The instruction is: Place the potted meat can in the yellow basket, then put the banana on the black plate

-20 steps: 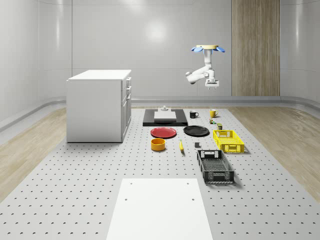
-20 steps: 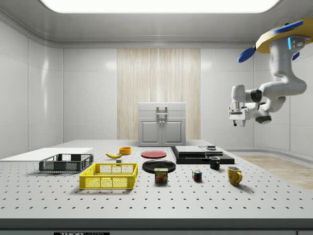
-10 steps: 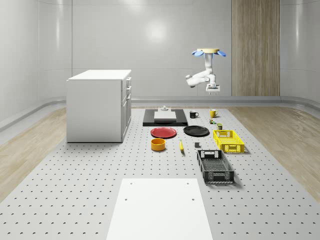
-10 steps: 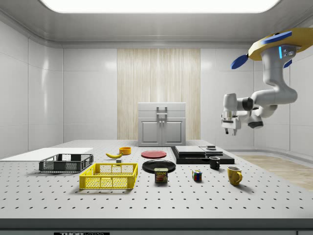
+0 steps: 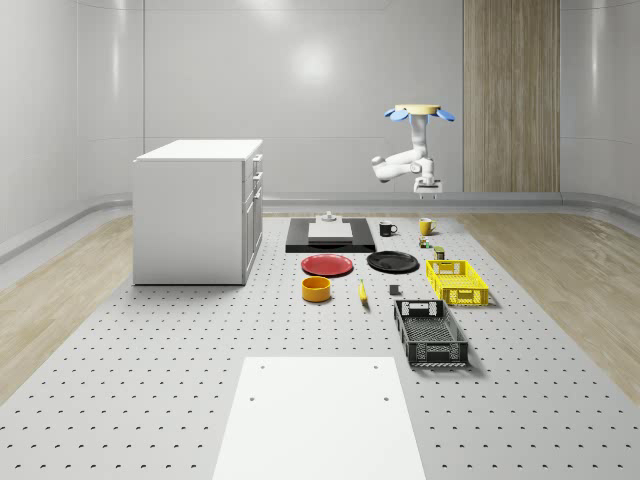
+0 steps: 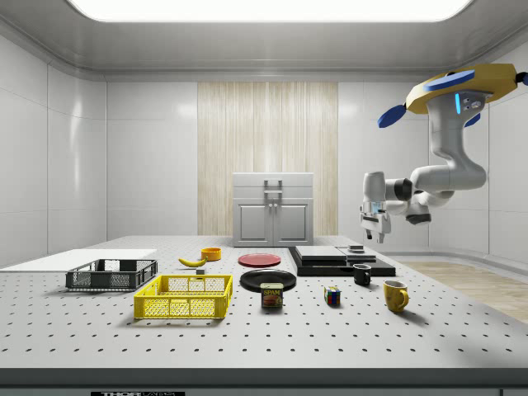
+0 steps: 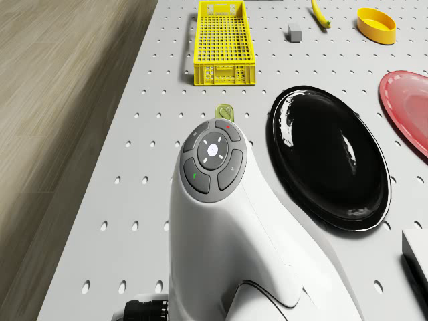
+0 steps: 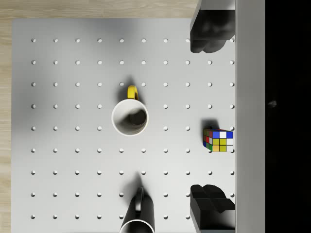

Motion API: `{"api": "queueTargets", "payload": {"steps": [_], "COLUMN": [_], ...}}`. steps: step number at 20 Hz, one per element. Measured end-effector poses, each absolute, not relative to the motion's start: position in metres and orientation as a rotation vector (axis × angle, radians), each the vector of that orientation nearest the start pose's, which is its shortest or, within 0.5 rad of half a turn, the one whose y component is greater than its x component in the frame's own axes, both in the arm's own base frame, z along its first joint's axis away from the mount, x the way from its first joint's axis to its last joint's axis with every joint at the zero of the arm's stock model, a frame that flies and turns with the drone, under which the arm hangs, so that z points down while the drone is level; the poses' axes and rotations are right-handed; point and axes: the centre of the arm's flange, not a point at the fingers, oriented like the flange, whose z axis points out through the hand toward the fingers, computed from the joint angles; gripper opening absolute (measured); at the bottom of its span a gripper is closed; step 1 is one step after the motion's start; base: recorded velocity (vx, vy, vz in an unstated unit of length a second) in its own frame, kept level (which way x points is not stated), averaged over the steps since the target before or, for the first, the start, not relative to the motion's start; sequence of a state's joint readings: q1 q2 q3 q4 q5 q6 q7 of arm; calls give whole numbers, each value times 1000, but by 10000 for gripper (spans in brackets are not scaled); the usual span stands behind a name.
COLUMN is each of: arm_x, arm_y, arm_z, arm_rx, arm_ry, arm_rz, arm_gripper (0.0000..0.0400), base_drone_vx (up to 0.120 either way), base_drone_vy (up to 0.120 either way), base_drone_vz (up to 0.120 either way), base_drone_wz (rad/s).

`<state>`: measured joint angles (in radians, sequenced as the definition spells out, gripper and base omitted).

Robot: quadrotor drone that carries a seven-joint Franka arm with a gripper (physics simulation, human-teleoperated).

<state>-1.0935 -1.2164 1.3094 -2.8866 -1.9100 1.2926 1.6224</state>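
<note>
My tool [image 6: 372,237] hung released, high over the yellow mug [image 8: 129,116]; the potted meat can [image 6: 271,295] lay lower, toward the yellow basket [image 6: 185,297].

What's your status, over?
Drone hovering high over the table's mug end, pincer open, empty. Potted meat can on the table beside yellow basket, untouched. Nothing blocking it.

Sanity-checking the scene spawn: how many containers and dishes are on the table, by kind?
Baskets: 2 (yellow basket, black basket)
Plates: 2 (black plate, red plate)
Mugs: 2 (yellow mug, black mug)
Bowls: 1 (yellow-orange bowl)
Total: 7
</note>
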Motion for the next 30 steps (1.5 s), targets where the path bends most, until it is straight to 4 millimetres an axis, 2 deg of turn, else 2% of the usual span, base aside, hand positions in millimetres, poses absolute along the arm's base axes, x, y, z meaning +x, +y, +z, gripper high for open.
{"api": "queueTargets", "payload": {"steps": [15,21,27,30], "arm_x": [307,307,307,307], "arm_y": [0,0,0,0], "arm_z": [491,491,491,491], "arm_rx": [1,1,1,1], "arm_ry": [-2,-2,-2,-2], "arm_rz": [785,785,785,785], "arm_gripper": [400,400,400,400], "base_drone_vx": [120,120,120,120], "base_drone_vy": [0,47,0,0], "base_drone_vz": [-120,-7,-120,-13], "base_drone_wz": [0,0,0,0]}}
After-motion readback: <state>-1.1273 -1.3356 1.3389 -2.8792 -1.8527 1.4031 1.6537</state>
